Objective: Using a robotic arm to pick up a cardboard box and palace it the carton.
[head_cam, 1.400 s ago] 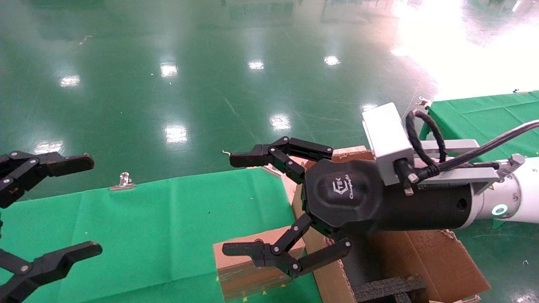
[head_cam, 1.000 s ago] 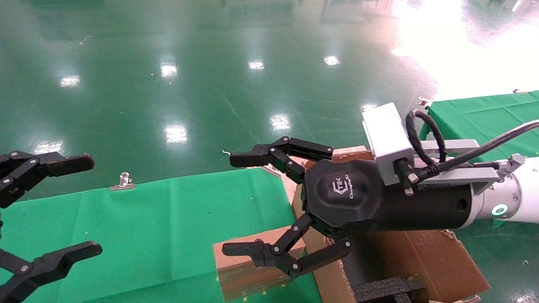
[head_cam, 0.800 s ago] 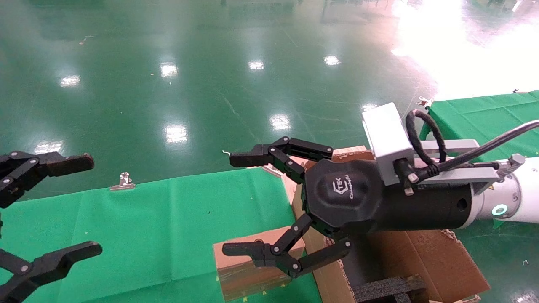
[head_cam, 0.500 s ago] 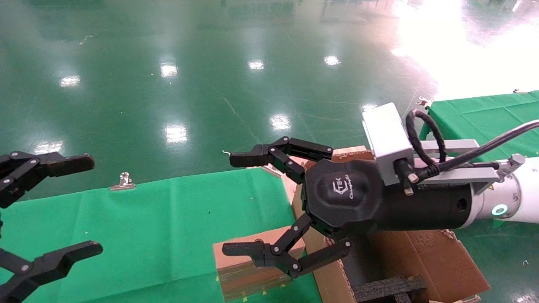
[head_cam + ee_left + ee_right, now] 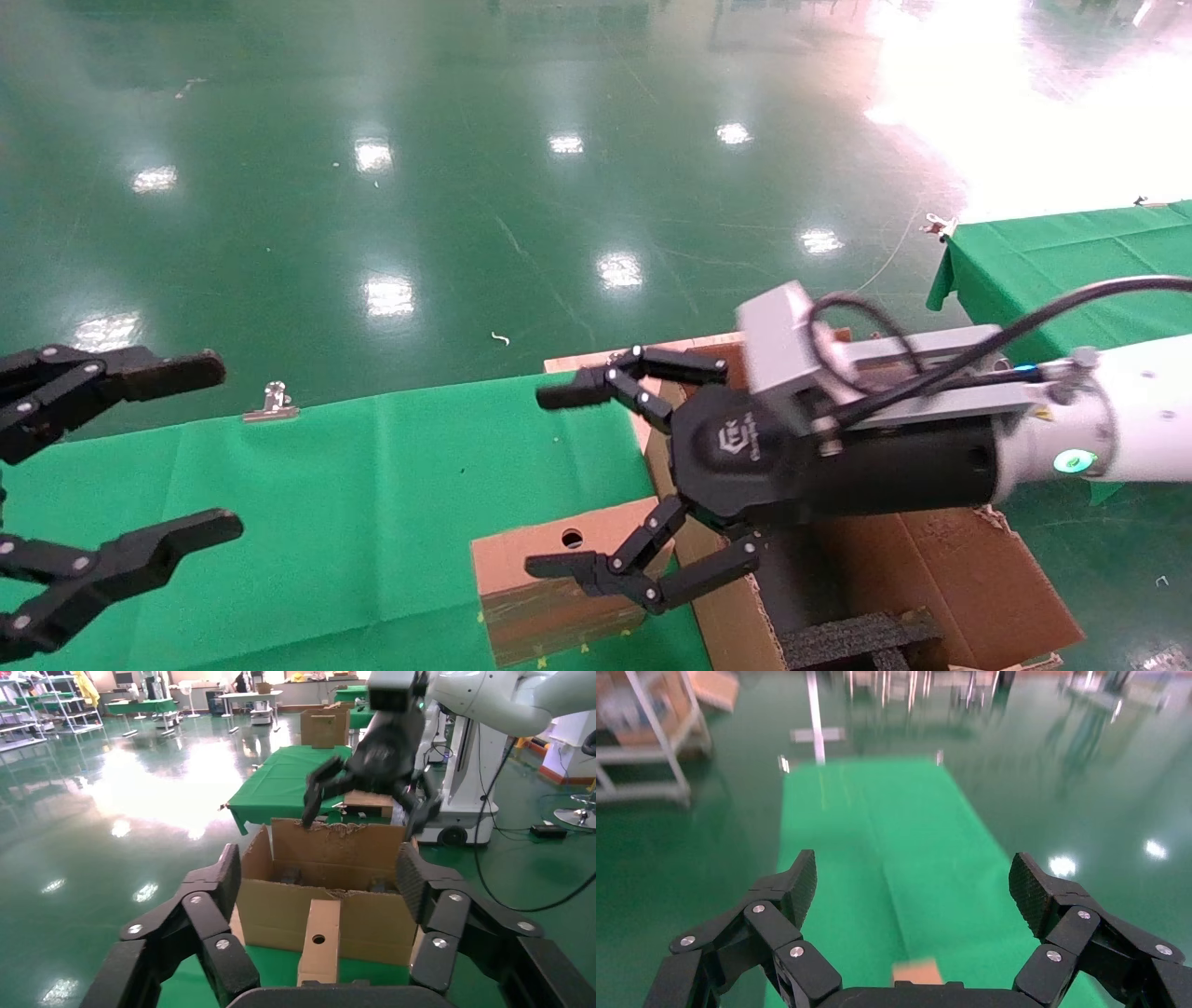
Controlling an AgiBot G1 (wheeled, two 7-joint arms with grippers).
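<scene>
Lower now than a moment ago, the right gripper [image 5: 559,480] hangs spread wide over the cardboard box [image 5: 549,582], not touching it. From the head, the box stands on the green cloth [image 5: 326,503], right against the carton [image 5: 931,568]. The left gripper [image 5: 196,447] is closing, far off.

The left wrist sees the box [image 5: 320,941] before the carton [image 5: 330,881].

The right wrist sees the box top [image 5: 916,974] between its open fingers [image 5: 796,885].

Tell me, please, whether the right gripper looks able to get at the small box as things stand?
Probably yes. The right gripper hangs open just above the box, which stands on the green cloth beside the carton. Its top is bare; only the close carton wall might crowd one finger.
</scene>
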